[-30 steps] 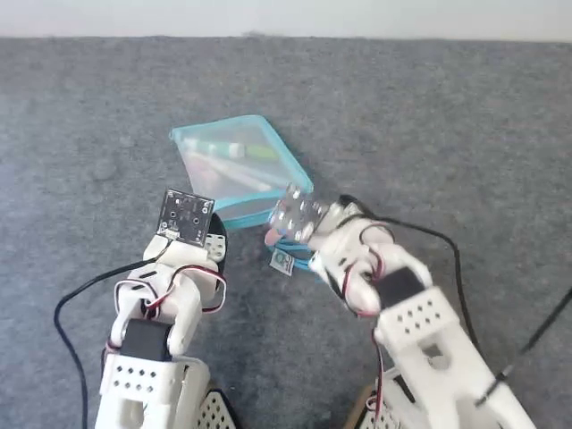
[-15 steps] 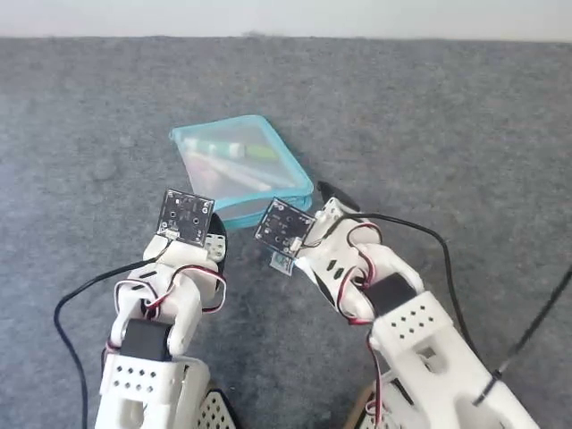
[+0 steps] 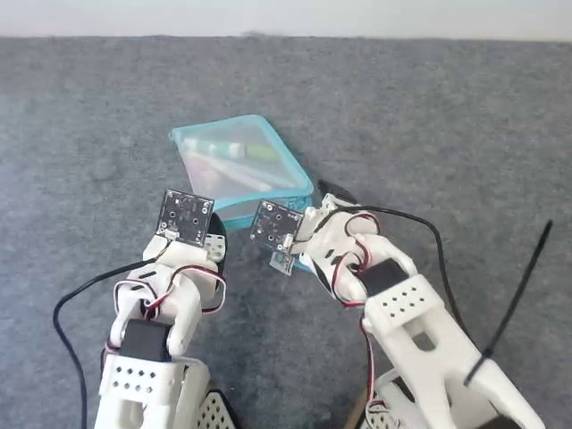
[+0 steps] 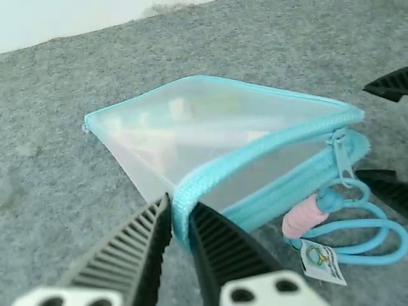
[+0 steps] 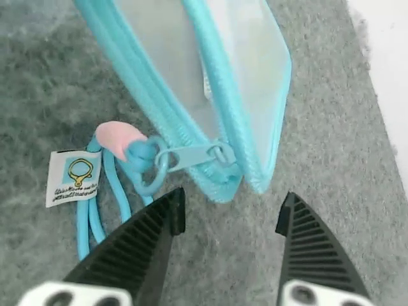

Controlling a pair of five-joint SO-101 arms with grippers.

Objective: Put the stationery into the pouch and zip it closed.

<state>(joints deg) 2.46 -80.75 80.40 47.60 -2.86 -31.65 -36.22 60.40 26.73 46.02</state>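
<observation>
Left gripper (image 4: 180,215) clamps the pouch (image 4: 210,127) by its near zipper edge, likely as anchor; right gripper (image 5: 234,199) gapes beside zipper pull (image 5: 191,155), ungrasped.

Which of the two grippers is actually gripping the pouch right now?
The left gripper: its jaws pinch the zippered edge of the pouch. The right gripper hangs open beside the zipper pull, holding nothing.

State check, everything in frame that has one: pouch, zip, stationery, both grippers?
left gripper: shut on the pouch, at one zip-end corner.
right gripper: open, at the slider, touching nothing.
pouch: lying on the table.
zipper: looks open along its visible length, slider at the right gripper's end.
stationery: inside the pouch.
</observation>
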